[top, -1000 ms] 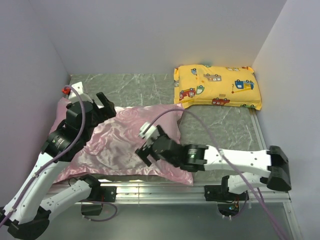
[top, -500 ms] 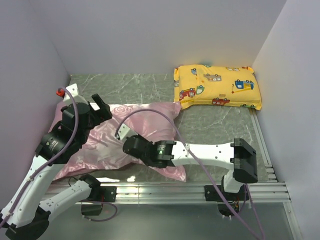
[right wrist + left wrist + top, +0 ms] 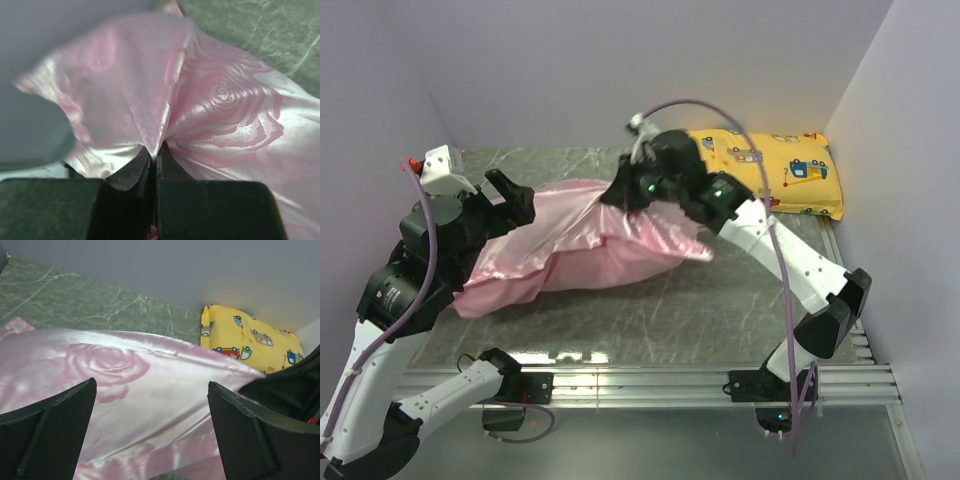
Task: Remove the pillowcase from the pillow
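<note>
At the left, the left fingers (image 3: pixel 50 440) stand wide apart and hold nothing. They hover high above the left part of the pillowcase (image 3: pixel 590 255), with pink rose-patterned satin showing in the gap between them. The pillowcase lies across the middle of the bench (image 3: pixel 720 310), plump and wrinkled, its left end low on the surface and its right part pulled up into a peak. No white shows anywhere, so the pillow itself is hidden; judging by the fullness of the cover, it is most likely inside. At that peak the right fingers (image 3: pixel 172 170) are pressed tightly together on a gathered fold of the satin, which fans out from the pinch, and they hold it raised off the bench. Behind them, in the far right corner, rests a yellow vehicle-print pillow (image 3: pixel 800 180), apart from the pink cover and no part of this job. The step in hand looks like the early pull: one side has fabric, the other has not yet taken a hold. Which end of the cover is open cannot be told. The next move likely calls for the left fingers to come down and clamp the filling through the satin, so that the right arm can draw the cover off instead of dragging the whole bundle along.
</note>
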Available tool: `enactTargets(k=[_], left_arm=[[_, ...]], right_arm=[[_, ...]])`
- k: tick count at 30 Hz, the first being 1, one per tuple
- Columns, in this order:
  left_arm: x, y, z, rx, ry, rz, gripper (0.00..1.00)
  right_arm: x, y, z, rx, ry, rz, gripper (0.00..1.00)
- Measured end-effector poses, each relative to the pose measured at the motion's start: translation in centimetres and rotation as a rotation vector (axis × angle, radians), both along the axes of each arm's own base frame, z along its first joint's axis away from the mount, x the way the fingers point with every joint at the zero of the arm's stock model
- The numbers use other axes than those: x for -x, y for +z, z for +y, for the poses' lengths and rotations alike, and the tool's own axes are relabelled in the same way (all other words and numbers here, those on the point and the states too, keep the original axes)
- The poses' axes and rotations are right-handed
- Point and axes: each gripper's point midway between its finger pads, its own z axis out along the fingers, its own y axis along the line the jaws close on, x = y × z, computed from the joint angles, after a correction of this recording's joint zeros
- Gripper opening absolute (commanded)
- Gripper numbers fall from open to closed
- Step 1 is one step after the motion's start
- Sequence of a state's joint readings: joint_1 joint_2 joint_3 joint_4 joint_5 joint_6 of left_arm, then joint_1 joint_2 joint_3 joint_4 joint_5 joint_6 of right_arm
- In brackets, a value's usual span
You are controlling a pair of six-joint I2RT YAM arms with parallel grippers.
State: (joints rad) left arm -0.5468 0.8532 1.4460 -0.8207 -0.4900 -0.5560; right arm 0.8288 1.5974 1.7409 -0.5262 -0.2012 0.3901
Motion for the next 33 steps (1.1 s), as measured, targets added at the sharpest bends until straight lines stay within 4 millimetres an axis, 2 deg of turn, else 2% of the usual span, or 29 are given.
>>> enactTargets(k=[3,5,8,12,15,19,33], left_arm=[[-0.2,0.6,-0.2,-0.012,-0.014,-0.009,0.99],[-0.4,0.3,-0.4,-0.018,-0.017,-0.001,0.99],[-0.9,-1.1,-0.7,-0.034,-0.015,0.028,0.99],[-1.5,-5.1,-1.2,-0.075,-0.019,0.112,0.99],[-1.7,-8.4,-2.0,-0.099,-0.052,0.177,0.99],[-1.4,-12.0,-2.9,-0.126,-0.104,0.261,0.99],[-3.0,-18.1,-3.9,-0.203,-0.101,0.399,0.99]], right_arm=[[-3.1,2.1,-2.3,-0.169,-0.062,0.105,0.0],[-5.1,2.8,-3.3,-0.288,-0.08,0.175,0.0],[-7.9,1.7,-4.7,-0.409,-0.104,0.285,0.0],[-11.1,-1.7,-5.4,-0.473,-0.153,0.416,0.0],[-11.6,-3.1,-5.0,-0.477,-0.17,0.476,0.0],[-11.2,-2.9,-4.6,-0.483,-0.158,0.485,0.0],[-11.1,-2.6,-4.5,-0.481,-0.153,0.469,0.0]])
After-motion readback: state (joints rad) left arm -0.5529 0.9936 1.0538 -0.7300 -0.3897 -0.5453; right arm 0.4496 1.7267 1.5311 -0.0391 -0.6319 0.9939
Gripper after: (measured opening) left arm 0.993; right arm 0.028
